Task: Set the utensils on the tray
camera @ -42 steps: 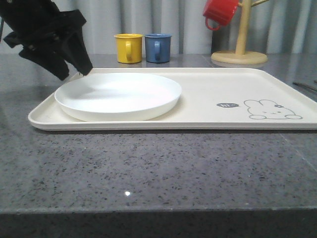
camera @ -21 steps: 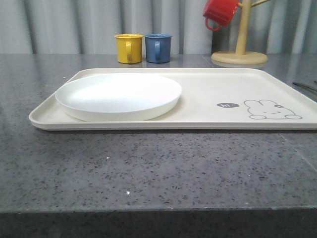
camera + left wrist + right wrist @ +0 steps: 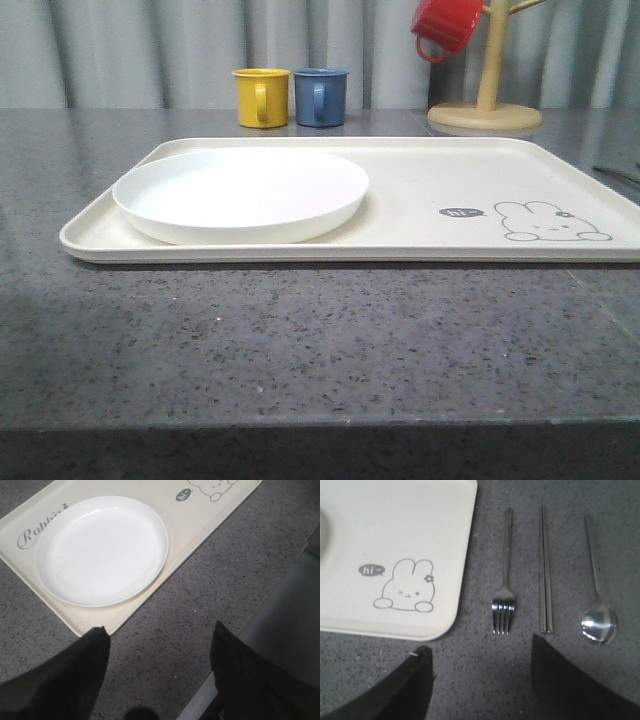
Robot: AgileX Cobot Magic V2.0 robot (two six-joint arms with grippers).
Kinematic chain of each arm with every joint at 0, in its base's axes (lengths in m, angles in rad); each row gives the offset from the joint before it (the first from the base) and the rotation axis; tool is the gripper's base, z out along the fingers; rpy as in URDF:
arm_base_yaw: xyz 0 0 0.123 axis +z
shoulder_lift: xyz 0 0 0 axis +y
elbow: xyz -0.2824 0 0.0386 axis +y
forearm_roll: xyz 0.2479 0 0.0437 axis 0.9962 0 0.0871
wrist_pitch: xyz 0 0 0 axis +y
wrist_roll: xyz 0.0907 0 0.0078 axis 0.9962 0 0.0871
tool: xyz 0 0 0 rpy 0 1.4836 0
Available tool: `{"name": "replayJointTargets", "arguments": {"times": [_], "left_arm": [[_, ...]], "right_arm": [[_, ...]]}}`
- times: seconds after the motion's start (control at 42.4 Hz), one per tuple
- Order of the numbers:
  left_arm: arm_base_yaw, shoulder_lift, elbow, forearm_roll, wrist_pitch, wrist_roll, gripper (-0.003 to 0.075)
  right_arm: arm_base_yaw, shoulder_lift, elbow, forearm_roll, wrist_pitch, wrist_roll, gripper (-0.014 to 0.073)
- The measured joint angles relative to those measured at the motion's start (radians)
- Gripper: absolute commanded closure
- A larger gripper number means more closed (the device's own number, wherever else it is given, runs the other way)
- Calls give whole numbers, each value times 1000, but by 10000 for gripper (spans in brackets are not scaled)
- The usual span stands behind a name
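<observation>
On the grey speckled bench [image 3: 300, 340] lies the cream tray [image 3: 420, 170], long side toward the camera in the front view, with the white plate [image 3: 240, 192] resting inside its left half and lying close to the near and left rims. Toward the right end of the tray's floor sits the rabbit drawing [image 3: 549, 222] with a small dark "hi" bubble [image 3: 460, 212] just left of it. Beyond the tray, at the far edge of the bench, a yellow mug [image 3: 261, 97] and a blue mug [image 3: 320, 96] stand side by side, nearly touching, and to their right a wooden mug tree [image 3: 486, 100] carries a red mug [image 3: 447, 26] hung tilted from a peg.

Seen from the left wrist, the left gripper [image 3: 157, 642] hangs above bare bench just off a rounded corner of the tray, its two dark fingers [image 3: 75, 672] spread wide with nothing between them; the plate and the "Rabbit" script [image 3: 40, 527] lie beyond.

Seen from the right wrist, the right gripper [image 3: 480, 652] is likewise released, fingers [image 3: 570, 677] parted and empty, above the bench off the rabbit corner of the tray. Three steel pieces lie on the bench beside the tray, parallel and apart from one another: the fork [image 3: 504, 592] nearest the tray, the chopsticks [image 3: 545, 575] in the middle as a close pair, and the spoon [image 3: 598, 605] farthest from the tray. None of the three touches the tray.
</observation>
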Motion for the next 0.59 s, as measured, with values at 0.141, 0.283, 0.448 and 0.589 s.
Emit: {"name": "replayJointTargets", "arguments": {"times": [0.141,0.283,0.448,0.589], "left_arm": [[0,-68,30,0,-3,0,282],[0,-80,37,0,-3,0,282],[0,-80,40,-1,-3,0,282],[0,-80,40,-1,-2,0,282]], "right_arm": [[-15,124,-98,-16,113,0,133],[-28,302,-218,-10,197,0,133],[-28,518,-349,-9,251,0,133],[-28,668,-440,-9,268,0,134]]}}
